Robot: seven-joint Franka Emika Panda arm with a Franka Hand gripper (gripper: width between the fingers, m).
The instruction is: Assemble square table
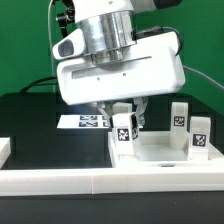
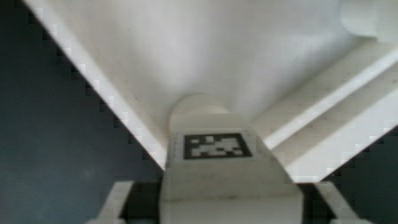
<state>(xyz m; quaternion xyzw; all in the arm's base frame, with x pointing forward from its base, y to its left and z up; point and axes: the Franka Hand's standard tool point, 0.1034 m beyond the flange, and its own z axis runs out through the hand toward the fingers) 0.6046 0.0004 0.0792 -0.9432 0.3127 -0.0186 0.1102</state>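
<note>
The jaws grip a tagged leg (image 1: pixel 124 131) upright over the tabletop (image 1: pixel 165 152), which lies on the worktop (image 1: pixel 40 125) against the border wall. I judge this a leg-fitting step: next, twist it home. The mounting hole is hidden; other legs (image 1: pixel 190 128) stand nearby.
</note>
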